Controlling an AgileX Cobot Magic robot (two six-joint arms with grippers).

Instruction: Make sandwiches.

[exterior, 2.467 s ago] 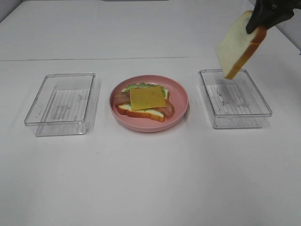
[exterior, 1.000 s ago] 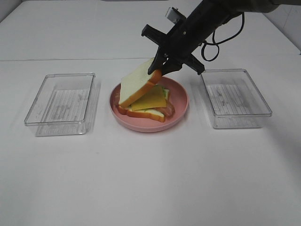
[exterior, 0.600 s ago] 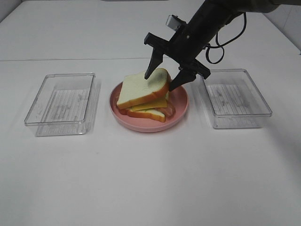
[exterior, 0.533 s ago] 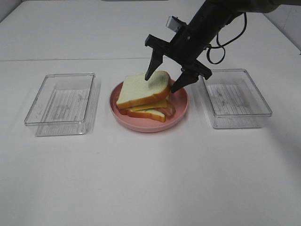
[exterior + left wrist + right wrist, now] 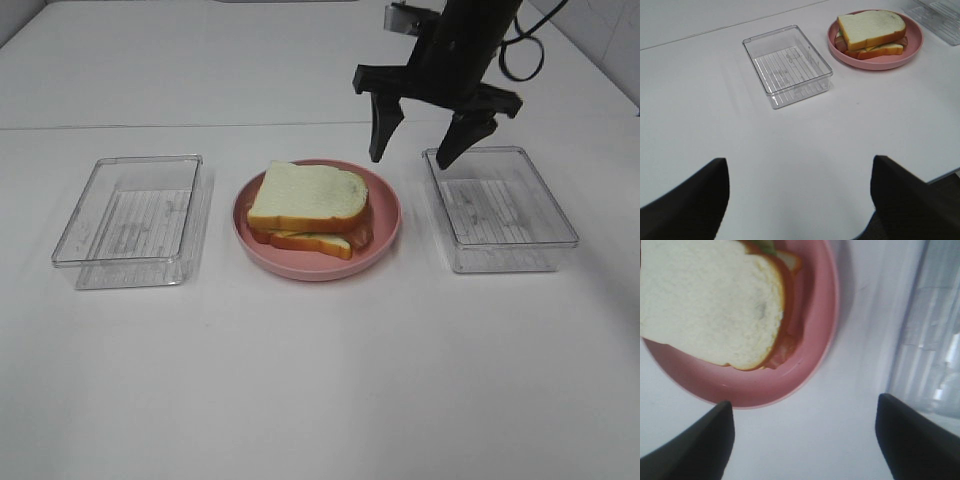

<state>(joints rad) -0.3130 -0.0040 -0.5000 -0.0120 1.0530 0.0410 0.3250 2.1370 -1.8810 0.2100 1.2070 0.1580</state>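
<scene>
- Exterior high view: sandwich seen stacked on pink plate, mid surface, btwn two clear trays.
- Right gripper held above plate's far edge & right tray, fingers spread wide, nothing held.
- Left gripper parked well apart from plate; fingers wide, empty.
- Top slice seen sitting askew over lower slice; w/ a knock it could be slid off.
- Risk: if right arm is lowered or swung low, plate rim or tray wall could be clipped & stack toppled.
- Fillings mostly hidden; alignment can't be confirmed.
</scene>
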